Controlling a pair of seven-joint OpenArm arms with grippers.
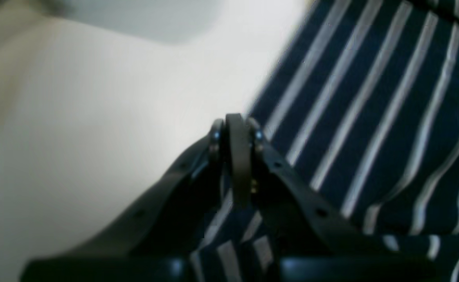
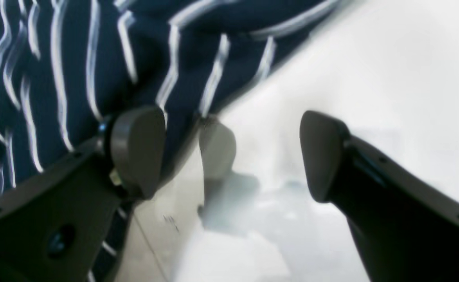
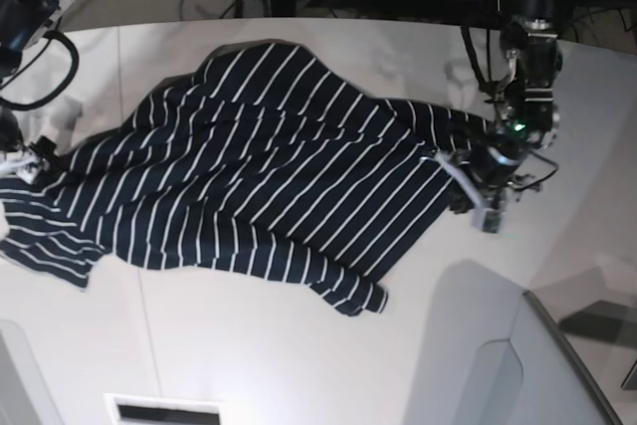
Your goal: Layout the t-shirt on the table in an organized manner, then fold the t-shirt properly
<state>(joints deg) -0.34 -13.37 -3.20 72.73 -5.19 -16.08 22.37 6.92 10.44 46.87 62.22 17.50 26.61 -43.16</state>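
The left claw is pressed fully closed, its two dark fingers meeting at the tip with nothing pinched between them; folds of the t-shirt show beyond them through the V of the fingers. In the base view this claw sits at the shirt's edge on that view's right, a little above the surface.

The right claw stands wide apart, and nothing lies between its rounded, matte grey pads. One pad rests against or just over the hem of the t-shirt; the other hangs above bare white surface. In the base view this claw is at the shirt's edge on that view's left, though it is too small there to read clearly.

The t-shirt lies spread across the middle of the surface, roughly flat but rumpled, with soft ripples bending its thin white stripes. The fabric is dark navy and limp; one sleeve lies folded at the left edge and a corner trails toward the near side. The surface is smooth, white and matte, with a curved far edge.
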